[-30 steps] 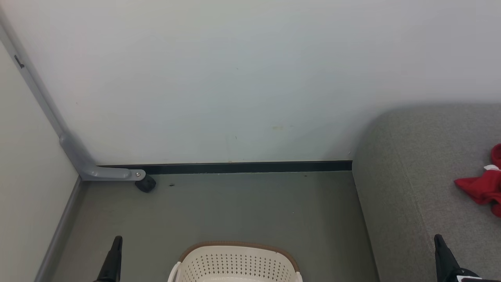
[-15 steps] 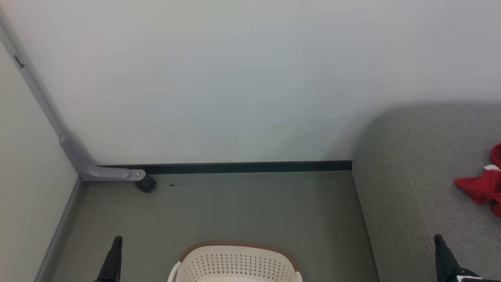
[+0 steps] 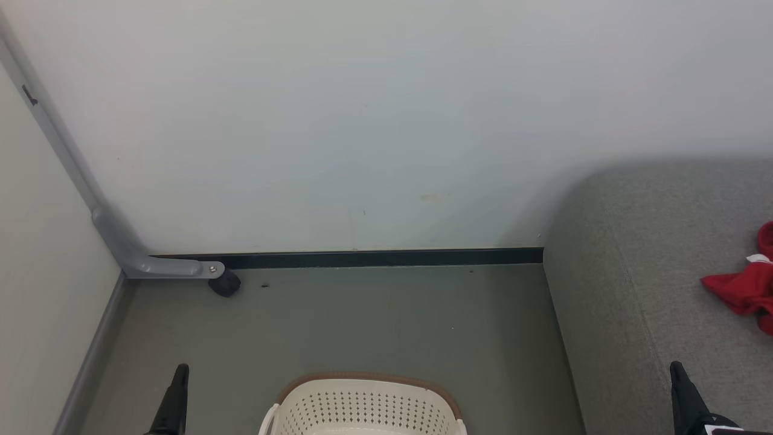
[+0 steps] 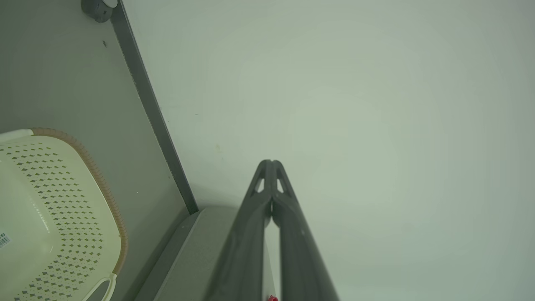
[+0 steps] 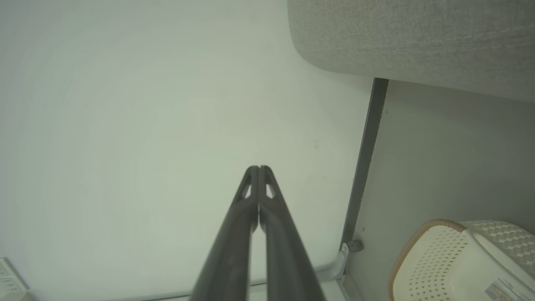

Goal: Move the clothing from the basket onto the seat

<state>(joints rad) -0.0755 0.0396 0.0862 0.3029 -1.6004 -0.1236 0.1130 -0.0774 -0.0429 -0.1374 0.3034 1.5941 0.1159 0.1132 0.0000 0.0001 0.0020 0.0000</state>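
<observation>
Left gripper: fingers pressed together tip to tip, nothing between them; right gripper: likewise closed, pads meeting along their length, nothing gripped. In the head view we see both sets of dark fingers rising from the bottom edge, the left at lower left over the floor, the right at lower right over the seat; neither touches anything. Between them, at bottom centre, stands the basket on the floor; we note its brown rim, perforated cream wall and white side handles; it sits left of the seat and apart from it. The clothing lies crumpled on the seat cushion at the right edge of the head view, red with a small white patch, partly cut off by the frame, well apart from the basket. Behind everything is a pale wall with a dark skirting strip; at far left a grey bracket ends in a black castor resting on the floor.
</observation>
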